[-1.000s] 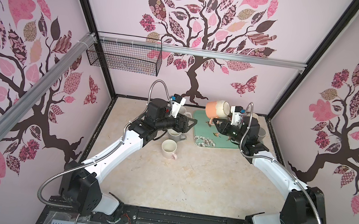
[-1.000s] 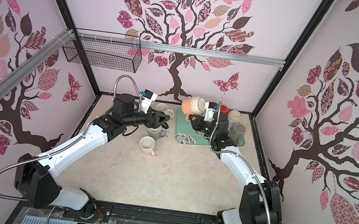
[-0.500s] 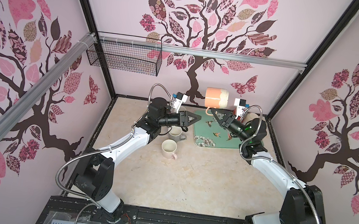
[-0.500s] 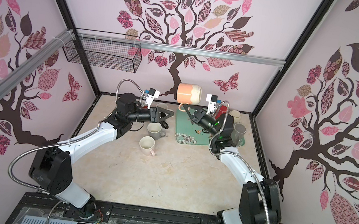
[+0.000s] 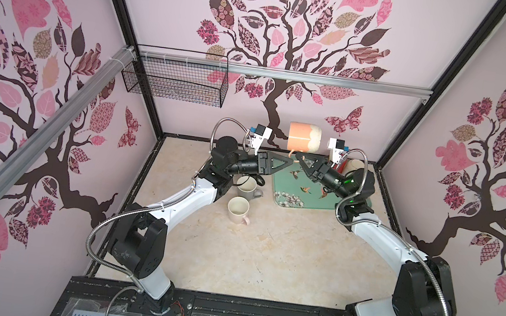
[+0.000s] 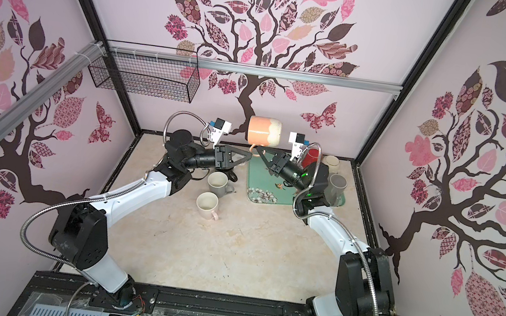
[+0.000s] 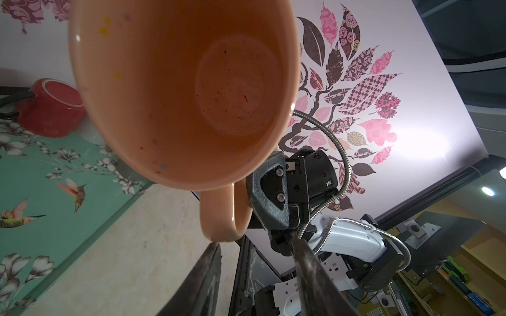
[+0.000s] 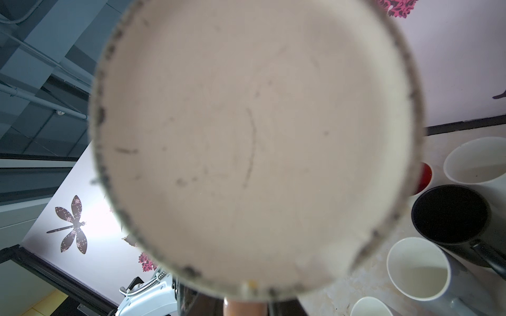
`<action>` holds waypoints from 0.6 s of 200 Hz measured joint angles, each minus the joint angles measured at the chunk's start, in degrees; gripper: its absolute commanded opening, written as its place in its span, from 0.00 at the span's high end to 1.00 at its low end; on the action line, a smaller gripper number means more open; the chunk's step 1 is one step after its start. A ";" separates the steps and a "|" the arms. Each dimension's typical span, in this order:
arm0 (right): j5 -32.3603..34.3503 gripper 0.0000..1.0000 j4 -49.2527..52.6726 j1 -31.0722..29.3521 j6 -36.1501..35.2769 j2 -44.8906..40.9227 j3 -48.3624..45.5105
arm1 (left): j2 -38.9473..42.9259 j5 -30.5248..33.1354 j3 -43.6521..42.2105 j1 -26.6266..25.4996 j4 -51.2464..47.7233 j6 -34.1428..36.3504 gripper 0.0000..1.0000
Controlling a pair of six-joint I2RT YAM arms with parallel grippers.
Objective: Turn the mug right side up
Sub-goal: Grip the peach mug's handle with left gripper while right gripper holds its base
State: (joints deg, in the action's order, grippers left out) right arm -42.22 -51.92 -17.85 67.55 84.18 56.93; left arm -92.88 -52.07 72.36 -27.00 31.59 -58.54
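- Rising since a second ago: the peach mug (image 5: 304, 137) was lower and tilted over the green tray (image 5: 313, 200). Now it hangs up in the air between the two arms, level on its side, mouth toward the left arm, handle underneath.
- Right gripper (image 5: 299, 159) has its jaws pressed together on the handle. Same hold as a second ago, but the wrist has swung up.
- Left gripper (image 5: 290, 161) was high over the mugs on the table (image 5: 264, 252) and has come up to the handle from the opposite side.
- Its jaws are narrower than a second ago but stand apart. In the left wrist view one fingertip (image 7: 215, 246) touches the handle's outer curve and the other stands clear, so no pinch is seen.
- My read: the flip is about half done. It looks like a mid-air handover so the turn can finish. The mug is not yet upright and not yet set down.
- Peach mug inside: empty, only dry specks and stains. Its base fills the right wrist view, scuffed.
- Grey-cream mug (image 5: 246, 187) and pink-handled cream mug (image 5: 238, 207) stand upright on the table beside the left arm, both empty.
- Red mug (image 7: 49, 106) on the tray looks base-up, contents hidden.
- Black mug (image 8: 451, 213) has its mouth open toward the camera, nothing seen inside.
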 measured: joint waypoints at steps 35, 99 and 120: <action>0.57 1.00 -0.70 -0.20 0.46 0.00 0.00 | -1.09 0.00 0.70 0.00 1.49 -3.08 0.67; 1.27 1.00 -1.92 -1.11 1.11 0.72 -0.13 | -5.14 0.63 1.09 0.00 8.79 -10.32 0.75; 1.05 1.00 -2.62 -1.44 1.70 1.11 -0.15 | -5.66 1.38 1.14 0.02 10.58 -11.85 0.72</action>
State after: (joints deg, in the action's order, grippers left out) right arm -41.17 -54.54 -19.29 69.25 85.30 56.77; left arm -98.54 -50.70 73.49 -26.98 42.17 -70.39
